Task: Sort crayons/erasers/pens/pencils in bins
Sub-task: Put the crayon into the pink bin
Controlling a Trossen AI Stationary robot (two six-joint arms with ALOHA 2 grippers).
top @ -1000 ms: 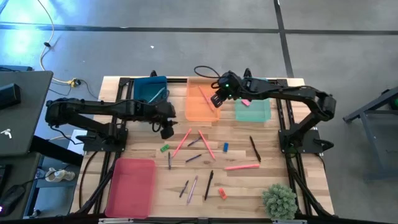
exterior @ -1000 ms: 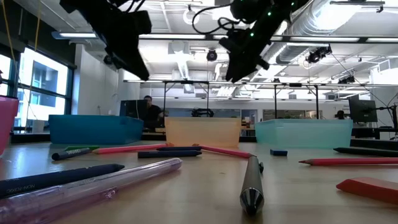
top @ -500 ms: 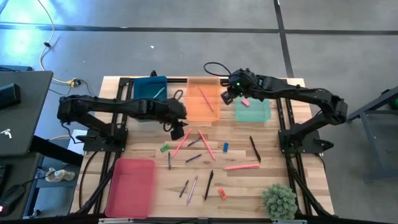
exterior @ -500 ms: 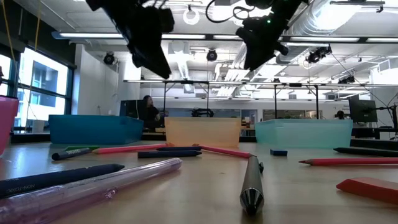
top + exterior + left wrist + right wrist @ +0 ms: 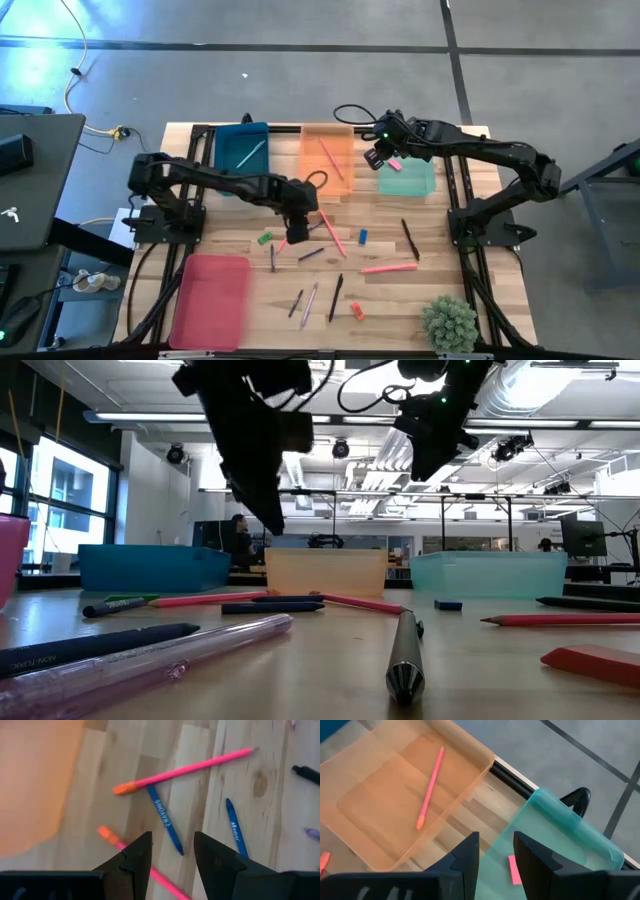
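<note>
Erasers showed as small stubby blocks: a pink one [image 5: 514,869] lay flat inside the mint-green bin [image 5: 408,178] at upper right of the high view, while a green one [image 5: 264,238], a blue one [image 5: 362,237] and an orange-red one [image 5: 357,311] sat loose on the wooden table [image 5: 450,270] among thin pencils and pens. 4 translucent trays stood there: teal bin [image 5: 240,146], orange bin [image 5: 327,160] holding 1 pink pencil [image 5: 430,787], the mint one, and a pink-red bin [image 5: 212,298] at lower left. Left gripper [image 5: 172,851] hung over a blue crayon [image 5: 164,819] at centre, fingers apart, holding nothing. Right gripper [image 5: 496,851] hovered above the mint bin's left edge, fingers apart, empty.
</note>
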